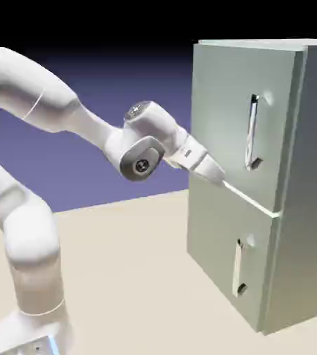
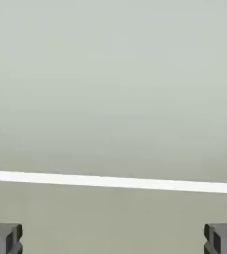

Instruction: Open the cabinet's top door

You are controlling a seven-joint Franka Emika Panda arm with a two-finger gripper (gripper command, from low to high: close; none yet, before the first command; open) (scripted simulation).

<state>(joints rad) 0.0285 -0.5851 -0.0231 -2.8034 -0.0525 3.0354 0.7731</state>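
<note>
The pale grey-green cabinet (image 1: 296, 180) stands at the right of the exterior view. Its top door (image 1: 223, 104) is flush and carries a long vertical silver bar handle (image 1: 253, 132). My gripper (image 1: 218, 178) points at the cabinet front, close to the seam (image 1: 251, 197) between the two doors, left of and below that handle. In the hand view grey-green door surface (image 2: 113, 74) fills the picture, crossed by the pale seam (image 2: 113, 181). My gripper (image 2: 113, 240) is open, with its fingertips (image 2: 3, 238) wide apart at the bottom corners and nothing between them.
The shorter lower door (image 1: 216, 256) has a short silver handle (image 1: 238, 267). The cabinet rests on a beige table (image 1: 133, 277). The white arm (image 1: 84, 125) rises from the lower left and stretches toward the cabinet.
</note>
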